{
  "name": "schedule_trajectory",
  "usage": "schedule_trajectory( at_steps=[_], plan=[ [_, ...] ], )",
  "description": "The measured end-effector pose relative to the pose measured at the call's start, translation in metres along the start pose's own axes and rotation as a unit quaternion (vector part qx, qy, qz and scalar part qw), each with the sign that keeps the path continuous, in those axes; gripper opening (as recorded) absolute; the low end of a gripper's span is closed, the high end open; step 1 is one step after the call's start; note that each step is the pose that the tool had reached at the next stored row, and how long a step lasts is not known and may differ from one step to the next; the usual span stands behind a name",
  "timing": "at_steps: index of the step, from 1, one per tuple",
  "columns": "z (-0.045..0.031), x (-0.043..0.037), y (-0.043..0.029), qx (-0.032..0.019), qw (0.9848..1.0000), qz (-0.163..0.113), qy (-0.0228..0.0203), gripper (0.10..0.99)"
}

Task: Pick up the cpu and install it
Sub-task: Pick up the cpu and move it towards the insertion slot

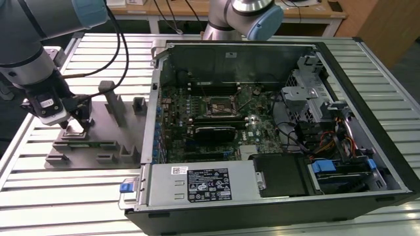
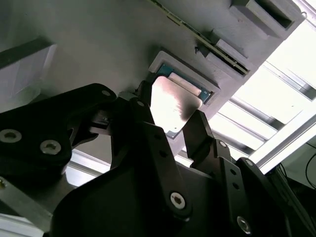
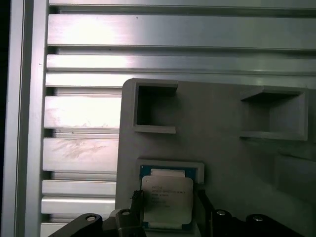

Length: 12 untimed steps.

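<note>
In the exterior view, the arm is hanging over the grey tray (image 1: 98, 160) on the bench (image 1: 66, 196). The tray is sitting to the exterior view's left of the open computer case (image 1: 387, 147). The fingers (image 1: 83, 120) are pointing down at the cpu (image 1: 76, 133). The cpu is lying flat in a little pocket of the tray, well apart from the black socket (image 1: 220, 105) inside the case.

In the second wrist view, the cpu (image 2: 175, 103) is sitting in its pocket with its shiny top facing up. The fingers (image 2: 197, 131) are spread, one on each side of it, very near its edges. I cannot tell if they are touching it.

In the first wrist view, the cpu (image 3: 167, 200) is looking almost square. Its slightly longer sides are running beside the two fingers (image 3: 137, 200).
</note>
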<state>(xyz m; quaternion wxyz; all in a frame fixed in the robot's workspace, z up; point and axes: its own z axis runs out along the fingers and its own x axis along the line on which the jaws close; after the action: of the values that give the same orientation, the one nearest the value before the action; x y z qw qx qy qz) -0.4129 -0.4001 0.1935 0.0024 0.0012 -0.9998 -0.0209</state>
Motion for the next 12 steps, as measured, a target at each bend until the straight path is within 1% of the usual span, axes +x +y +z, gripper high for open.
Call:
schedule_trajectory(
  at_steps=[10,12],
  plan=[
    [0.0006,0.0004,0.0005,0.0000,1.0000,0.000,0.0000,0.529],
    [0.0007,0.0004,0.0005,0.0000,1.0000,0.000,0.0000,0.541]
  ],
)
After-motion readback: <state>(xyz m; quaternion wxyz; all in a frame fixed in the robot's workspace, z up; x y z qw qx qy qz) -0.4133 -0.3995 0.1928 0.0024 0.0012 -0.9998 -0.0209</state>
